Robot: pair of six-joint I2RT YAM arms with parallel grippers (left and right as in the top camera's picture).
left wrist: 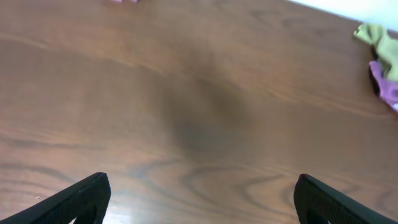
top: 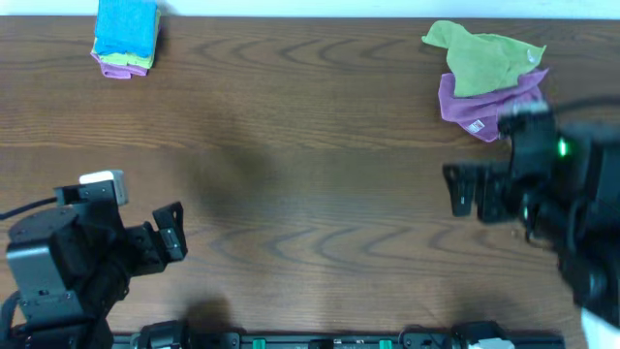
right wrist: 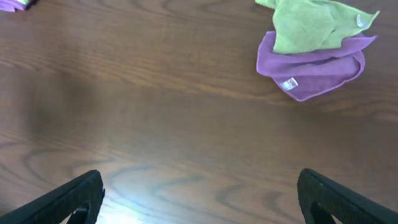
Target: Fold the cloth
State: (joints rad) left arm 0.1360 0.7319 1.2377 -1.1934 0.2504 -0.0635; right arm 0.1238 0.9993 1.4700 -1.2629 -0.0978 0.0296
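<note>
At the overhead view's upper left I see the bright sky-blue microfibre cloth [top: 127, 24], folded atop a green-and-pink pile [top: 121, 64]; my left gripper [top: 172, 233] and right gripper [top: 460, 190] both gape wide, empty.

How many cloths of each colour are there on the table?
Blue: 1, the blue cloth, folded, at the far left.
Green: 2, the loose green cloth and the green layer right under the blue one.
Purple: 2, the loose purple cloth and the pinkish-purple edge lowest under the blue one.
Total: 5.
</note>
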